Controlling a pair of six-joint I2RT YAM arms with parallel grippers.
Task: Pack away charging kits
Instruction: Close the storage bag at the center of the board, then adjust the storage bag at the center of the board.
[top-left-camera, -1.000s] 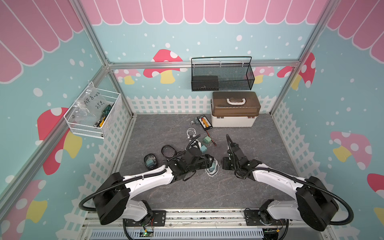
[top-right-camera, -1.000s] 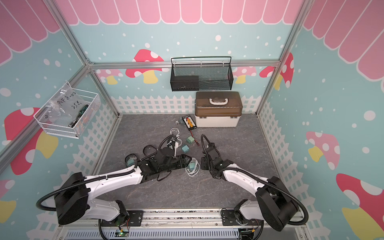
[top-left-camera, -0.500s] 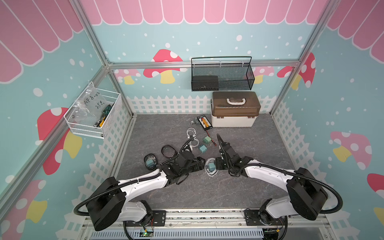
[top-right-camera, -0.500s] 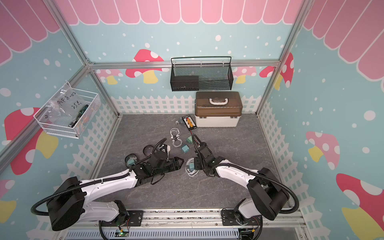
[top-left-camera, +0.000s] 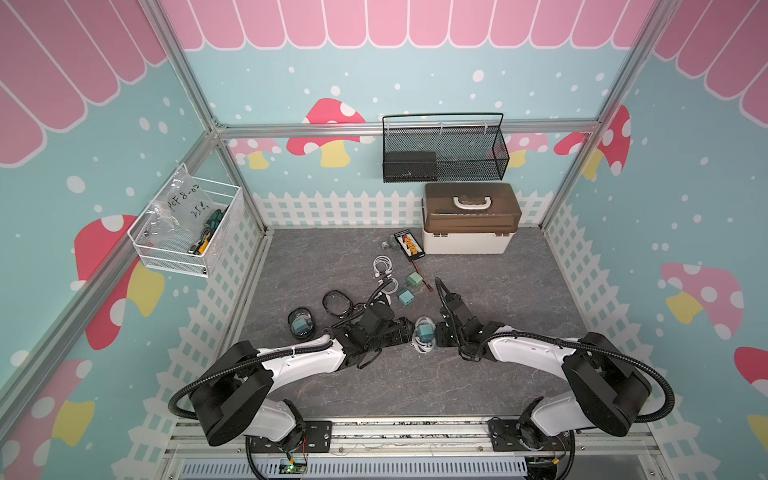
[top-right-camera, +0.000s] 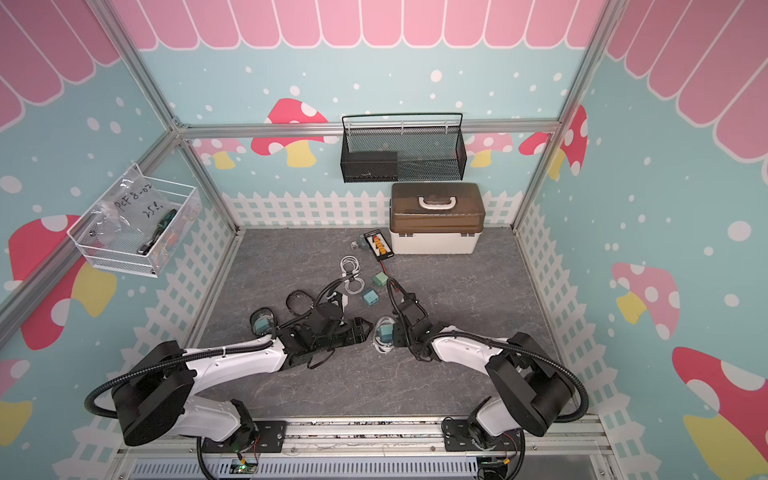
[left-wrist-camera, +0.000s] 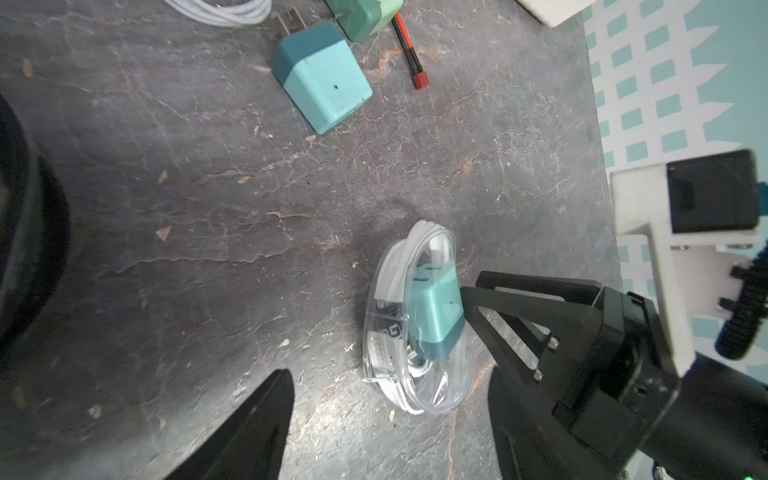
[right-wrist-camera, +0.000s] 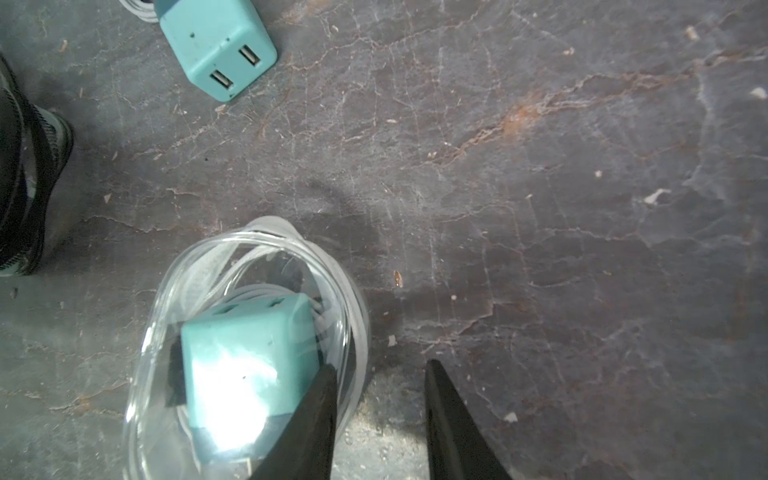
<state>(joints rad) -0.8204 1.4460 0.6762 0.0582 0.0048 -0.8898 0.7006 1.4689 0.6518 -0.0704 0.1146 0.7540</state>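
Right gripper (right-wrist-camera: 380, 365) part-open astride the wall of a clear oval plastic case (right-wrist-camera: 187, 264); left gripper (top-left-camera: 409, 332) wide open, facing it.

One right finger (right-wrist-camera: 307, 415) sits inside the rim against the teal cube plug adapter (right-wrist-camera: 241, 357), which lies in the case on a coiled white cable (left-wrist-camera: 390, 266). The other finger is outside the wall, and nothing is clamped. The left jaws stand well apart and hold nothing. Four cube adapters show: this one between the grippers, a loose teal cube (top-left-camera: 405, 297) and a green cube (top-left-camera: 413, 280) just beyond the fingertips, and a fourth cube (top-left-camera: 300, 327) ringed by a black cable loop (top-left-camera: 300, 308) behind the left gripper. A second black loop (top-left-camera: 337, 292) lies near it, and two loose white coils (top-right-camera: 349, 265) lie beyond the cubes.
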